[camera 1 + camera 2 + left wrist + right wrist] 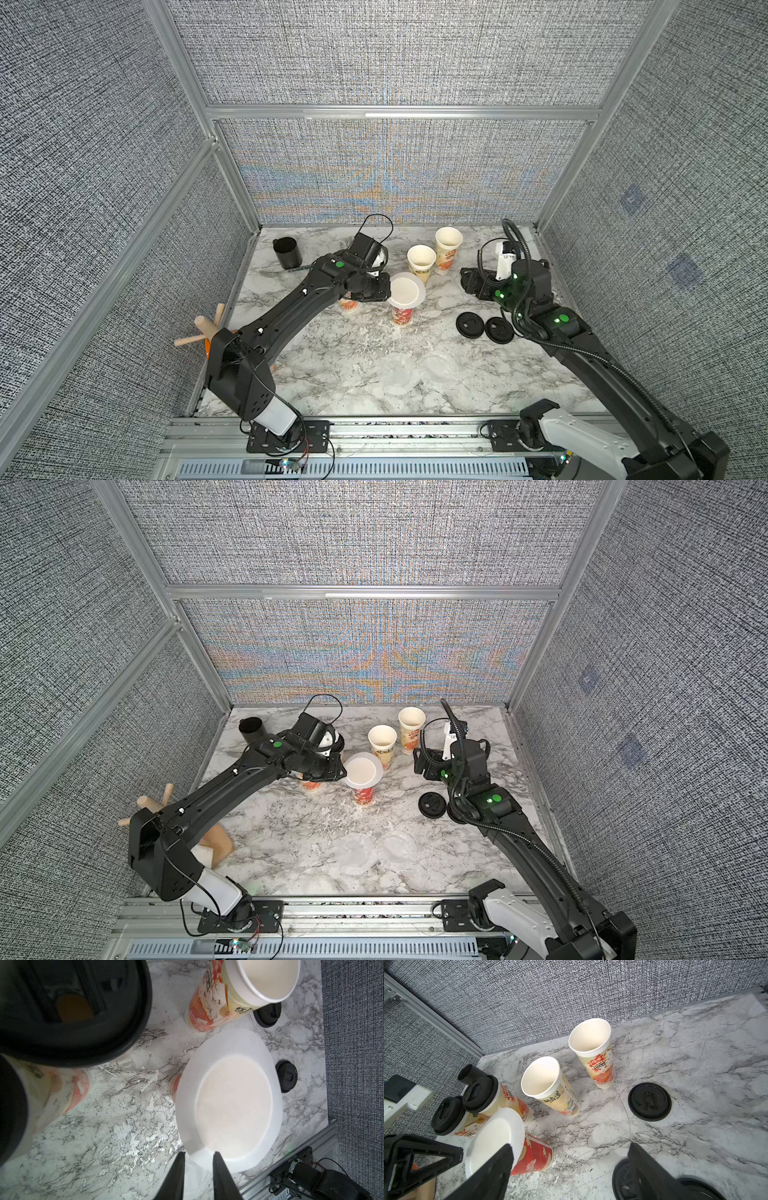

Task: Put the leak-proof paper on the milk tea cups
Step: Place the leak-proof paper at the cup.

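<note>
One leak-proof paper (406, 291) sits on the red cup (401, 316), its edge between the narrowly parted jaws of my left gripper (199, 1165); my right gripper (571, 1146) stands wide and empty; two open cups (421, 257) await the spare sheets (401, 374).

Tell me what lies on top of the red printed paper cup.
A thin whitish round paper sheet covers the mouth of the red printed paper cup, wider than its rim. The inside of the cup is hidden by it.
</note>
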Controlling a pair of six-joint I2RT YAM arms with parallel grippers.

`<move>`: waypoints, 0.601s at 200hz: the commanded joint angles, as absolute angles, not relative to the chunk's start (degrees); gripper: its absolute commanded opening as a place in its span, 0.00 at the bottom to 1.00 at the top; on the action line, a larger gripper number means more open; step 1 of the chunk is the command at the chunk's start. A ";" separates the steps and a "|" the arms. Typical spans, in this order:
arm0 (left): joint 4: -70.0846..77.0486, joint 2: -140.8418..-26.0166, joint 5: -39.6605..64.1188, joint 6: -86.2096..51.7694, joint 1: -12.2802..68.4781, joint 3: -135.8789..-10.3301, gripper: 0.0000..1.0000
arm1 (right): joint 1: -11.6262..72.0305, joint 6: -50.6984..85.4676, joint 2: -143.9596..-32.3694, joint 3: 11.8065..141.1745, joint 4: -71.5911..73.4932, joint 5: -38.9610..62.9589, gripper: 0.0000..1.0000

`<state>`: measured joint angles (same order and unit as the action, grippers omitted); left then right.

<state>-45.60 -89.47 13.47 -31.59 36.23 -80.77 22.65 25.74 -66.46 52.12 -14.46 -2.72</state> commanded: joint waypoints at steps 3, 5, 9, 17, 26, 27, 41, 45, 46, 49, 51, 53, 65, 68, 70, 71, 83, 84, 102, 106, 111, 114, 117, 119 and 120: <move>-46.94 -88.96 12.66 -31.12 36.13 -81.12 0.27 | 22.76 26.10 -66.58 52.19 -12.68 -2.69 0.89; -46.94 -88.97 12.68 -31.11 36.19 -81.12 0.27 | 22.76 26.10 -66.54 52.14 -12.66 -2.65 0.89; -46.95 -88.97 12.66 -31.11 36.14 -81.12 0.26 | 22.76 26.03 -66.58 52.14 -12.67 -2.64 0.89; -47.06 -88.99 12.57 -31.10 36.21 -81.12 0.26 | 22.76 26.02 -66.49 52.09 -12.76 -2.71 0.89; -47.12 -88.94 12.57 -31.12 36.21 -81.11 0.26 | 22.76 26.01 -66.50 52.09 -12.79 -2.81 0.89; -47.11 -88.94 12.57 -31.12 36.21 -81.12 0.26 | 22.76 26.01 -66.52 52.11 -12.85 -2.81 0.89; -47.44 -88.77 12.59 -30.98 36.13 -81.29 0.27 | 22.69 26.31 -66.90 52.32 -13.61 -3.99 0.89; -47.58 -88.62 12.51 -30.94 36.21 -81.36 0.29 | 22.61 26.51 -67.23 52.60 -14.18 -4.53 0.89; -47.56 -88.61 12.50 -30.89 36.21 -81.38 0.29 | 22.56 26.57 -67.41 52.67 -14.43 -4.68 0.90; -47.55 -88.53 12.42 -30.88 36.20 -81.46 0.31 | 22.43 26.67 -67.80 53.02 -15.01 -5.01 0.90; -47.59 -88.40 12.40 -30.79 36.21 -81.52 0.32 | 22.22 26.71 -68.15 53.18 -15.49 -5.19 0.90; -47.67 -88.28 12.35 -30.77 36.17 -81.55 0.33 | 22.08 26.83 -68.47 53.35 -15.89 -5.43 0.91; -47.57 -87.35 12.06 -30.38 36.17 -81.81 0.39 | 20.59 27.23 -71.46 55.01 -19.11 -6.45 0.92; -47.55 -87.10 11.88 -30.26 36.18 -81.80 0.41 | 20.06 27.38 -72.41 55.36 -19.90 -6.64 0.93; -47.55 -86.84 11.76 -30.18 36.20 -81.82 0.41 | 19.76 27.41 -73.08 55.68 -20.38 -6.67 0.93; -47.55 -86.75 11.72 -30.12 36.21 -81.82 0.42 | 19.50 27.42 -73.41 55.79 -20.65 -6.67 0.94; -47.18 -85.04 10.43 -29.44 36.20 -81.83 0.46 | 17.08 27.43 -77.77 57.42 -23.21 -6.85 0.95; -47.14 -84.93 10.27 -29.40 36.21 -81.83 0.47 | 16.93 27.43 -78.09 57.54 -23.34 -6.86 0.95; -47.08 -82.14 7.57 -27.93 36.18 -81.74 0.56 | 13.57 27.43 -84.70 59.18 -24.53 -6.07 0.96; -47.11 -81.52 6.74 -27.76 36.21 -81.69 0.59 | 12.77 27.39 -86.25 59.88 -24.87 -5.48 0.96; -47.15 -80.80 5.87 -27.33 36.14 -81.50 0.61 | 12.07 27.27 -88.28 60.76 -25.35 -4.90 0.97; -47.05 -80.35 5.21 -27.13 36.13 -81.34 0.62 | 11.72 27.25 -89.38 61.26 -25.44 -4.77 0.97; -46.91 -79.82 4.68 -26.93 36.13 -81.12 0.63 | 11.51 27.17 -90.56 61.86 -25.53 -4.67 0.97; -46.82 -79.46 4.16 -26.90 36.13 -80.99 0.64 | 11.40 27.16 -91.46 62.33 -25.63 -4.66 0.97; -46.79 -79.32 4.01 -26.90 36.12 -80.88 0.65 | 11.37 27.16 -91.83 62.54 -25.65 -4.66 0.97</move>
<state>-47.24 -82.08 9.47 -29.50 36.23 -81.41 13.39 26.96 -85.38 59.31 -22.57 -5.43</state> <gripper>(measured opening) 0.608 0.966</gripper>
